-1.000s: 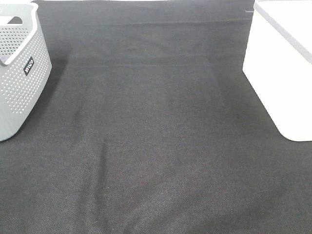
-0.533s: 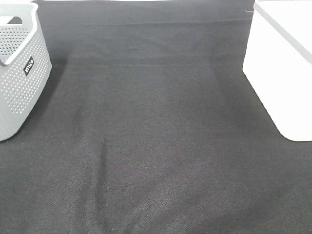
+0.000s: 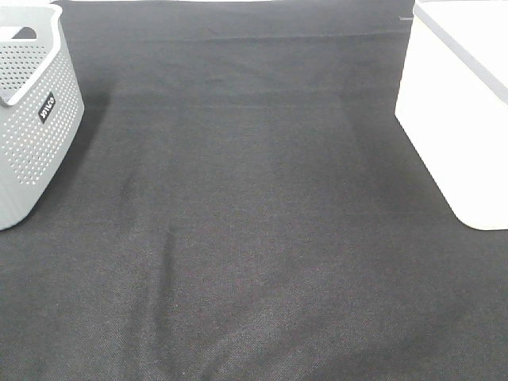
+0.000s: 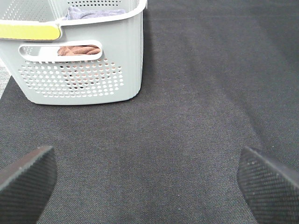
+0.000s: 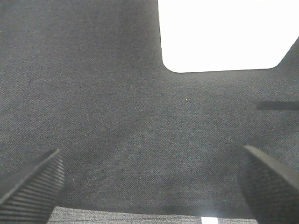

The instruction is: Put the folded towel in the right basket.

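From the high camera you see a black cloth (image 3: pixel 254 238) covering the table, with a grey perforated basket (image 3: pixel 32 135) at the left edge and a plain white basket (image 3: pixel 460 111) at the right edge. Neither arm shows here, and no towel lies on the cloth between them.

In your left wrist view, the left gripper (image 4: pixel 149 182) hangs over bare cloth (image 4: pixel 187 93) with its two ribbed fingertips (image 4: pixel 25 179) spread wide, nothing between them. The grey perforated basket (image 4: pixel 79 70) stands just ahead. Through its handle slot you can make out a brown folded towel (image 4: pixel 79 49), and a grey-blue fabric (image 4: pixel 93 11) shows above the rim.

In your right wrist view, the right gripper (image 5: pixel 152 186) is likewise spread wide and empty over the cloth (image 5: pixel 117 93), with the white basket (image 5: pixel 224 32) ahead of it, overexposed so its inside cannot be read.
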